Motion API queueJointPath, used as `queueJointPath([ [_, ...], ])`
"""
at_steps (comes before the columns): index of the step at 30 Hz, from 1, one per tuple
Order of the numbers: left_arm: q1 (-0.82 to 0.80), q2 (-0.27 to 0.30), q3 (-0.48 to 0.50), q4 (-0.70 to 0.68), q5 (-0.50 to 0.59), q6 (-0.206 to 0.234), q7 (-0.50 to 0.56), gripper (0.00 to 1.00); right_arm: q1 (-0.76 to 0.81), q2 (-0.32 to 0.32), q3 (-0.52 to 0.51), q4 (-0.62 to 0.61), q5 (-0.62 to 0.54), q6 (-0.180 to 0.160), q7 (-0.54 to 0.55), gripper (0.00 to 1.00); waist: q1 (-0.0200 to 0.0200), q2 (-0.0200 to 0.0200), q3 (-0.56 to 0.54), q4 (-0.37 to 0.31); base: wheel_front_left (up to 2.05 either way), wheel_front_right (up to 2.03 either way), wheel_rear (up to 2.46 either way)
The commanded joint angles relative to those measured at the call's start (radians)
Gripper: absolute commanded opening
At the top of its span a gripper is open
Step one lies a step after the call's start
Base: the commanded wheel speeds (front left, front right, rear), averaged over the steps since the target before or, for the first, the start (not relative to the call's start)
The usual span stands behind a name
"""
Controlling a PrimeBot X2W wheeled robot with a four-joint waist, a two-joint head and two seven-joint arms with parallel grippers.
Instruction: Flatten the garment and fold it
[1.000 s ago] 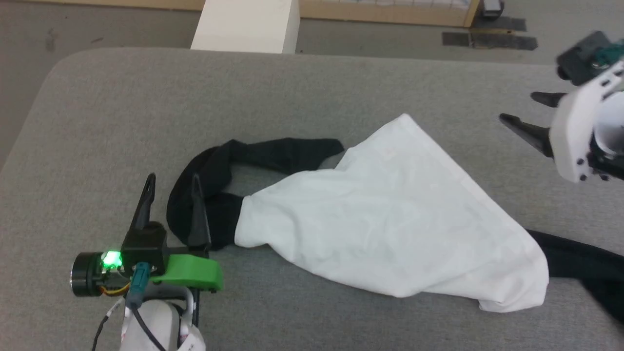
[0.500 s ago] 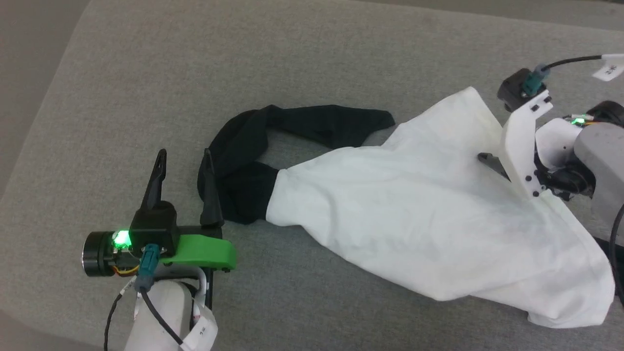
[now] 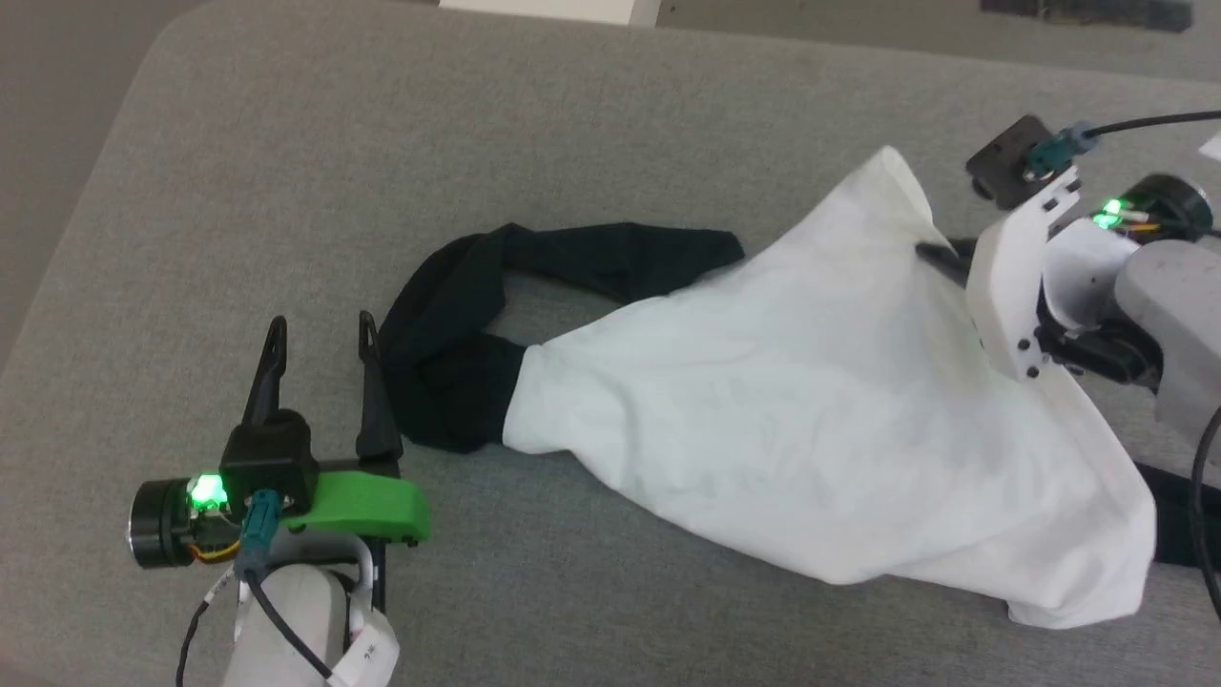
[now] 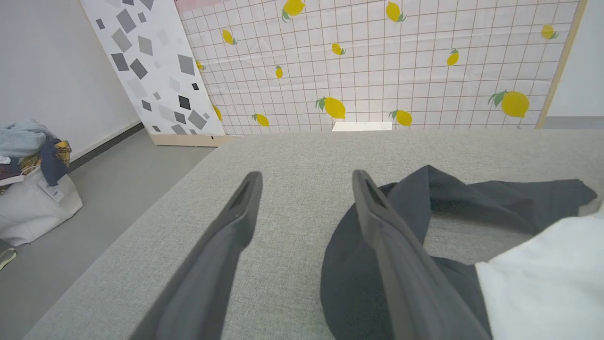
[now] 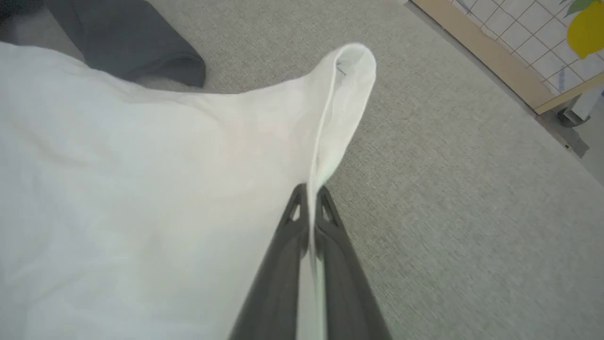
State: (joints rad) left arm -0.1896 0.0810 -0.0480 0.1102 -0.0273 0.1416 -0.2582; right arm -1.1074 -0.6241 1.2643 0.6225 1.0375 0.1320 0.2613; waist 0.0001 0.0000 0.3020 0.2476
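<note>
The garment (image 3: 811,410), a white T-shirt with black sleeves, lies bunched across the grey table (image 3: 477,143), one black sleeve (image 3: 534,277) looped at its left end. My right gripper (image 5: 309,196) is shut on the garment's white hem edge (image 5: 330,118) near its far corner, the cloth pinched between both fingers; in the head view it sits at the shirt's right edge (image 3: 940,258). My left gripper (image 3: 320,334) stands open just left of the black sleeve, nothing between its fingers (image 4: 377,222); its right finger is in the air, not touching the sleeve (image 4: 448,198).
The table's left edge and rounded corner (image 3: 105,181) drop to grey floor. A lemon-print screen (image 4: 377,61) stands beyond the far edge, with a bag of clothes (image 4: 28,179) on the floor at the left. Another black sleeve (image 3: 1178,515) shows at the right.
My right gripper came in from the far right over the shirt's edge and shut on the white hem. The left gripper stayed open beside the sleeve. The head camera shifted.
</note>
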Motion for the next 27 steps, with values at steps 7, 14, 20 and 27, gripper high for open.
queueJointPath([
  [7, 0.046, 0.012, 0.014, -0.007, 0.003, -0.006, -0.004, 1.00, -0.080, -0.100, -0.007, -0.125, 0.020, -0.001, -0.146, 0.00, -0.0001, 0.0000, -0.096, -0.073, 0.00, 0.00, 0.00],
  [14, 0.031, 0.001, 0.001, -0.030, 0.002, -0.008, -0.004, 1.00, -0.193, -0.186, -0.037, -0.118, -0.001, -0.001, -0.161, 0.00, -0.0001, 0.0000, -0.046, -0.055, 0.00, 0.00, 0.00],
  [20, 0.005, -0.011, -0.008, -0.044, -0.005, -0.001, -0.004, 1.00, -0.228, -0.199, -0.062, 0.038, -0.045, -0.001, -0.142, 0.00, -0.0001, 0.0000, 0.020, -0.031, 0.00, 0.00, 0.00],
  [27, -0.039, -0.023, -0.036, -0.052, -0.013, 0.003, -0.004, 1.00, -0.143, -0.158, -0.074, 0.299, -0.061, -0.001, -0.136, 0.00, -0.0001, 0.0000, 0.094, -0.004, 0.00, 0.00, 0.00],
])
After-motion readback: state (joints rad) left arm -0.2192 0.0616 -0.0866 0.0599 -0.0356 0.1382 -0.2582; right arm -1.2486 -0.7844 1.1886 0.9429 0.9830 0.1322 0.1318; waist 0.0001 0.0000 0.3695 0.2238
